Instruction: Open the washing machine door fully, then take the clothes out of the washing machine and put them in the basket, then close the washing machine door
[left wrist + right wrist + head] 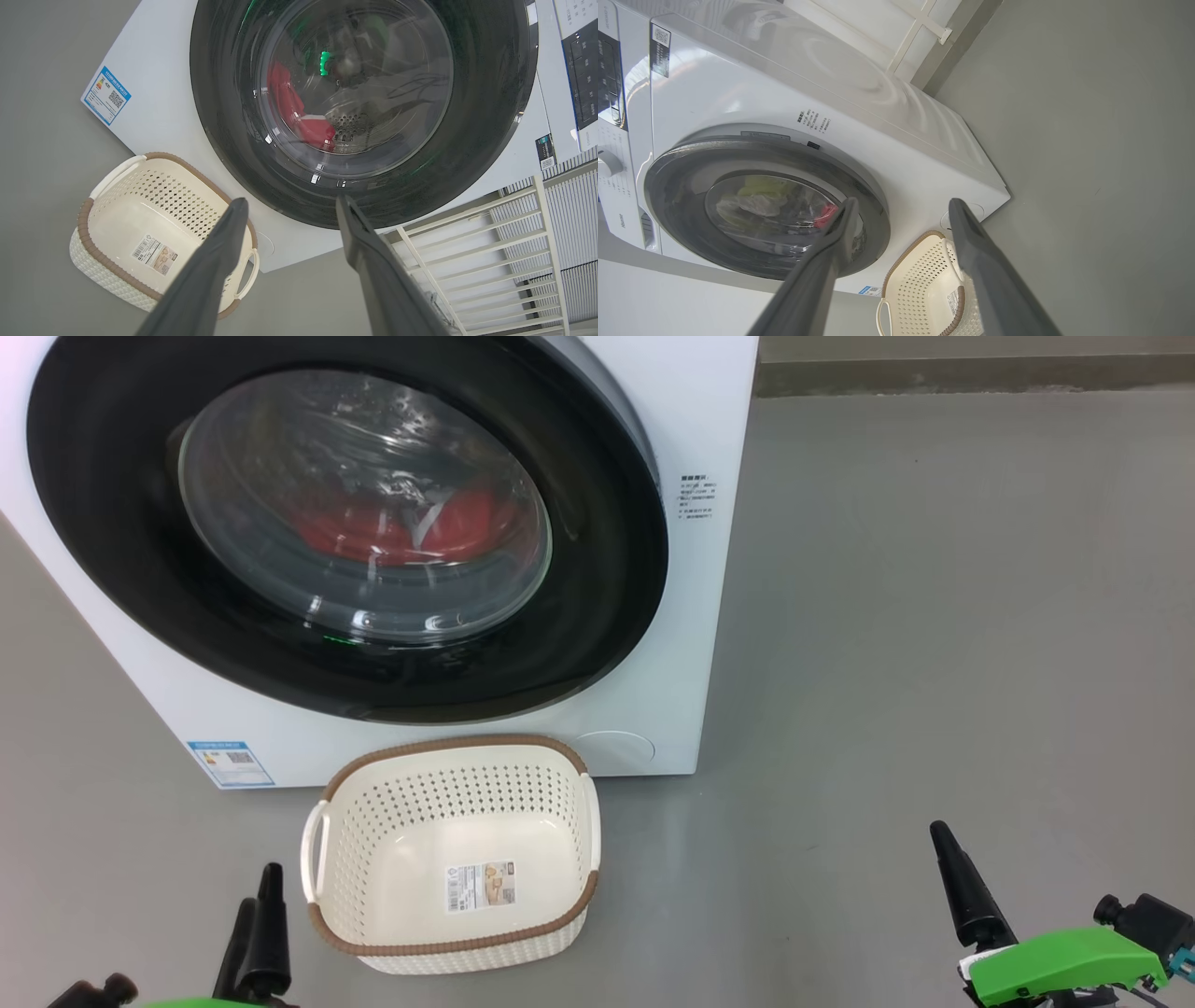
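Washing machine (711,616) on grey floor (943,635)

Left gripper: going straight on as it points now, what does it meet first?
Probably the washing machine door, on its black rim, where the left gripper aims; depth is unclear.

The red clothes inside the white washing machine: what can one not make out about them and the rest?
- Red clothes, head view: glare on the black-rimmed round glass door blurs them; their number is unclear.
- Small printed text on the white washing machine, head view: too small.
- Paper label in the cream perforated basket, head view: too small.
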Available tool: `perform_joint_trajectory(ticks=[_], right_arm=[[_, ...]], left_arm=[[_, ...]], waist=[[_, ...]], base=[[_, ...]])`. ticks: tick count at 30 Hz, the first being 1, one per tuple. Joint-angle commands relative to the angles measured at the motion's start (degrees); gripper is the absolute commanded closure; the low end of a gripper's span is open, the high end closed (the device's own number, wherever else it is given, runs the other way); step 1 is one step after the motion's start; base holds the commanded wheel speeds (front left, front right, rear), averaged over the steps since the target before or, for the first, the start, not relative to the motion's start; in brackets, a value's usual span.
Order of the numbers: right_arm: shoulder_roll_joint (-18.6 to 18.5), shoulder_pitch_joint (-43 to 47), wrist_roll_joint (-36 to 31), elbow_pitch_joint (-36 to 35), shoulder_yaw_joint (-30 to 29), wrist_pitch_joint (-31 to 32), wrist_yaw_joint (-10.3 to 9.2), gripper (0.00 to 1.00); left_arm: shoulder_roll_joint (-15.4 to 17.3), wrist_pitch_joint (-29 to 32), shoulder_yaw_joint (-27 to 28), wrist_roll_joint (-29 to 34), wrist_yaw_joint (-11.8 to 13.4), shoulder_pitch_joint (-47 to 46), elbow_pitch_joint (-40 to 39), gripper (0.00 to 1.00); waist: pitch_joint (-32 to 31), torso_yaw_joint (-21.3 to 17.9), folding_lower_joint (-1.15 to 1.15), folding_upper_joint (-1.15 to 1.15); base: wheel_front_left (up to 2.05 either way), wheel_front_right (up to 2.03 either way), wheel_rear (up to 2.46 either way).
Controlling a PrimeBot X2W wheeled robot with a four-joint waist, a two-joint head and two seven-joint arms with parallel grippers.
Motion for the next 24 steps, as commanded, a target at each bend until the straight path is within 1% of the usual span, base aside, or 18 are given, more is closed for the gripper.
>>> perform_joint_trajectory(ticks=[1, 10, 11, 24], right_arm=[[-1.11, -1.21, -2.13, -1.53, 0.8, -0.73, -0.02, 0.0], [-1.78, -1.3, -6.98, -1.53, 1.83, -2.07, -0.02, 0.0], [-1.94, -1.29, -8.15, -1.56, 2.05, -2.41, -0.03, 0.0], [-2.95, -1.17, -15.57, -1.82, 3.63, -4.59, -0.03, 0.0]], left_arm=[[1.05, -0.79, 0.49, 2.37, -0.12, -0.51, -2.03, 0.0], [1.04, -2.15, 0.23, 7.85, -0.14, -0.31, -2.84, 0.0], [1.04, -2.49, 0.16, 9.25, -0.14, -0.24, -3.05, 0.0], [1.11, -4.71, -0.3, 18.38, -0.16, -0.03, -4.18, 0.0]], waist=[[0.06, 0.02, -0.01, 0.0], [0.12, 0.08, -0.01, 0.0], [0.11, 0.08, -0.01, 0.0], [0.33, 0.18, -0.01, 0.0]], base=[[0.0, 0.0, 0.0], [0.0, 0.0, 0.0], [0.0, 0.0, 0.0], [0.0, 0.0, 0.0]])
